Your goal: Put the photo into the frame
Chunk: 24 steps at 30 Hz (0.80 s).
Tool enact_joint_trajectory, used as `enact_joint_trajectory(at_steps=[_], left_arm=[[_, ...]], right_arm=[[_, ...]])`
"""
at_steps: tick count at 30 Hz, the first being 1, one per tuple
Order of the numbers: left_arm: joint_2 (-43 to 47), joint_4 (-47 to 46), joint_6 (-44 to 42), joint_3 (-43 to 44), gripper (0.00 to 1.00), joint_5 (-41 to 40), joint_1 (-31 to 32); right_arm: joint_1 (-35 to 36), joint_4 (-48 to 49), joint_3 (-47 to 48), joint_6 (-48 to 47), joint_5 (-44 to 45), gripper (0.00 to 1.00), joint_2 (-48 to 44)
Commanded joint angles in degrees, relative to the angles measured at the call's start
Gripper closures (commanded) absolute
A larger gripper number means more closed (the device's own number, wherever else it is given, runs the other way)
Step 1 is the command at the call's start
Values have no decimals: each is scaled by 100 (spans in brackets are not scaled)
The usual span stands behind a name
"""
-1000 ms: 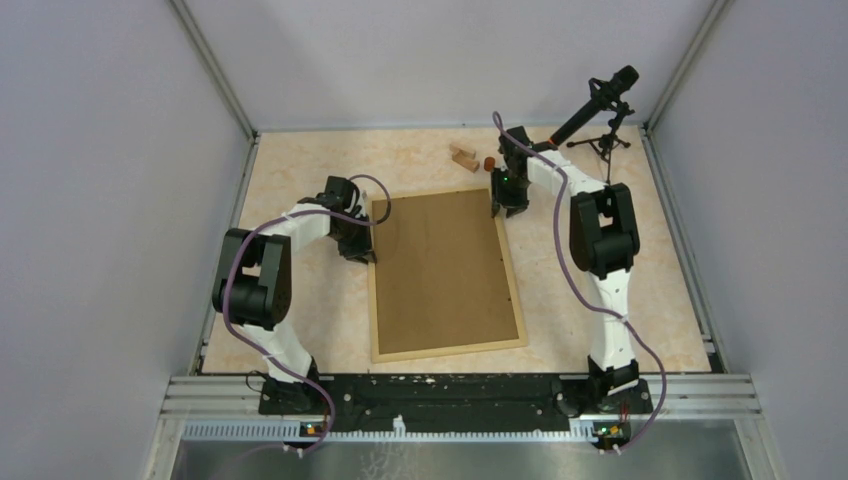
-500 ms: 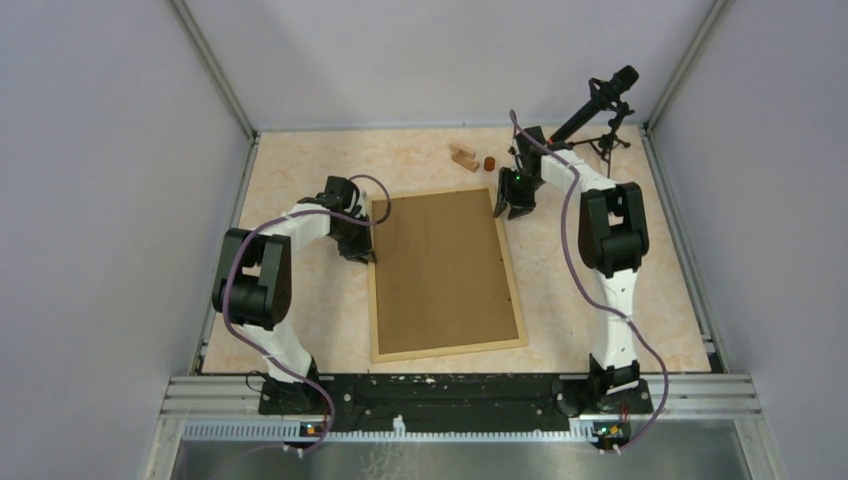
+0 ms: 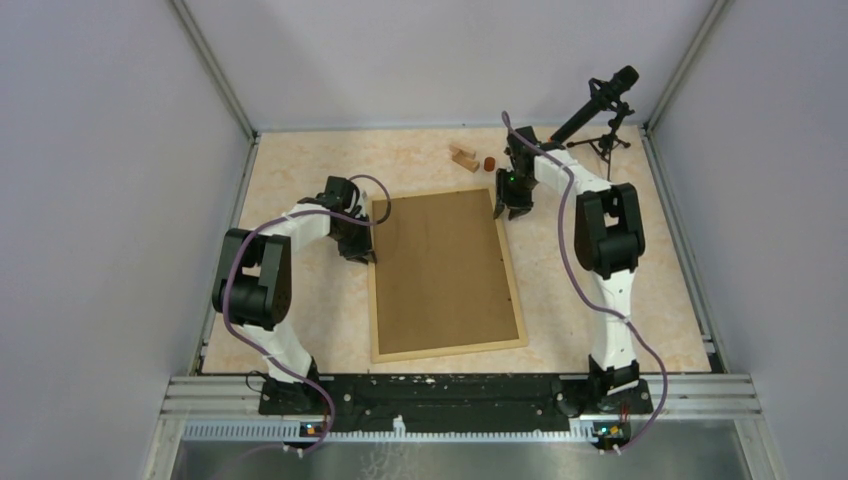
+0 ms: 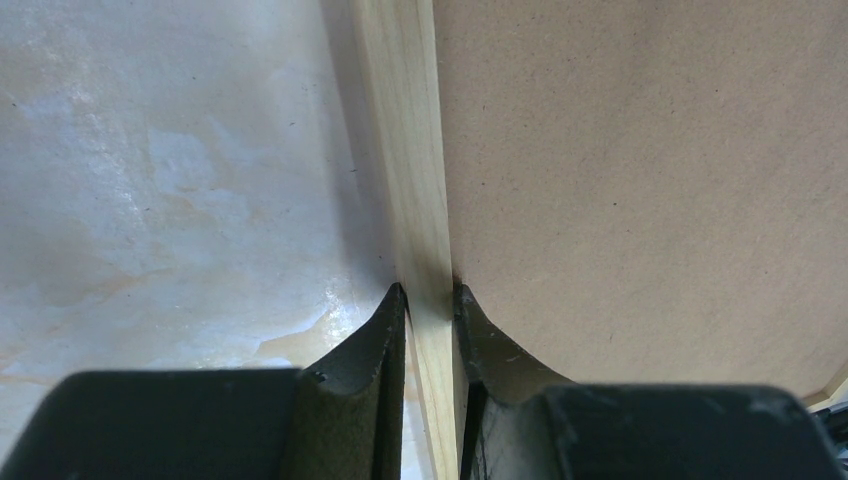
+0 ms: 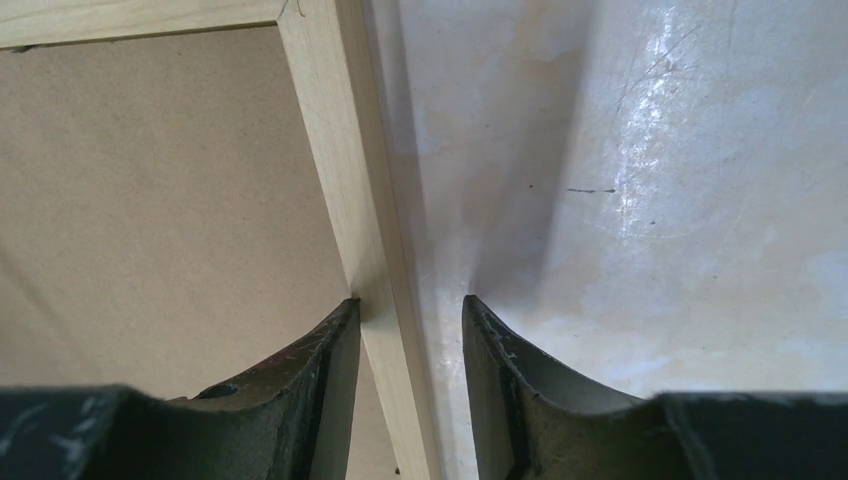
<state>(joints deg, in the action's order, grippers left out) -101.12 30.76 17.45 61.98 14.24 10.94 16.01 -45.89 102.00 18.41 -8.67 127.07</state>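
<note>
The frame lies flat on the table with its brown backing board facing up. The photo is not in view. My left gripper is shut on the frame's left rail near the far left corner; in the left wrist view the gripper pinches the pale rail from both sides. My right gripper is at the far right corner. In the right wrist view the gripper is open and straddles the right rail: the inner finger touches the rail, and the outer finger stands apart over the table.
Small wooden blocks and a small brown cylinder lie beyond the frame's far edge. A microphone on a stand is at the back right. Walls close the table on three sides.
The right arm shifted slightly right and then back a little, its gripper staying at the frame's far right corner. The left arm and the frame have not moved.
</note>
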Motion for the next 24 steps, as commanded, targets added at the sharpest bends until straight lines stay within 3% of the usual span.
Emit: enact_joint_trajectory(at_steps=[1,6,24], left_arm=[[-105,-29,-126,-50,100,-220,-22],[-104,-39,-128,-52,100,-215,-22],[-120,-44,-198,-26,100,-71,-8]], right_arm=[[-41,-452,232,-17,1570,60,470],[-3,-607,287,14,2057,60,645],[262,-897,912,-51,1443,59,1486]])
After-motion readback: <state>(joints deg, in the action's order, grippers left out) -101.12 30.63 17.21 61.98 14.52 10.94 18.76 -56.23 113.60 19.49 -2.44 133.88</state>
